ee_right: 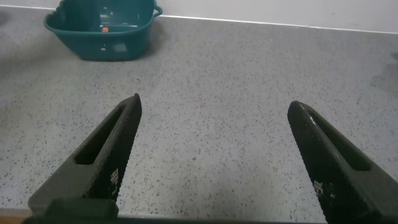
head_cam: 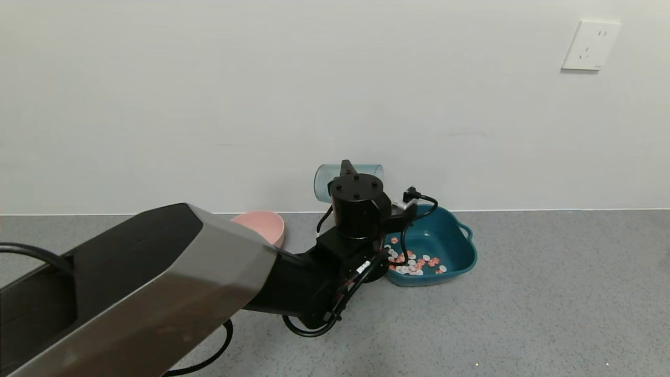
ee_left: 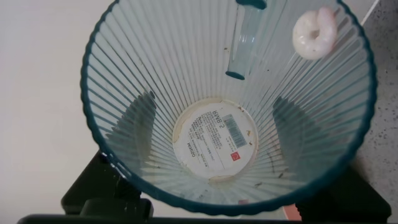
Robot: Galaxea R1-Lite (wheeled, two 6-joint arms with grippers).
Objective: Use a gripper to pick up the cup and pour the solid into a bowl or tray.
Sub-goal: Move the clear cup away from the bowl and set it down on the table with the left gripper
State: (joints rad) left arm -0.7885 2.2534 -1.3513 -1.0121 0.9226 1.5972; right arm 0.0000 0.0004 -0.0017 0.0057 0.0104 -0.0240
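My left gripper (head_cam: 347, 175) is shut on the translucent ribbed cup (head_cam: 323, 181) and holds it on its side in the air, above the back left edge of the dark teal tray (head_cam: 451, 236). Many orange-pink and white pieces (head_cam: 413, 263) lie in the tray. The left wrist view looks into the cup (ee_left: 155, 68): the fingers (ee_left: 142, 127) show dark through its walls, the labelled bottom is bare, and one white piece (ee_left: 314, 34) sits near the rim. My right gripper (ee_right: 214, 118) is open and empty over the bare table, out of the head view.
A round pink bowl (head_cam: 263, 223) stands left of the tray, partly behind my left arm. The tray also shows far off in the right wrist view (ee_right: 99, 31). The wall rises just behind the cup and tray. Grey speckled table spreads to the right and front.
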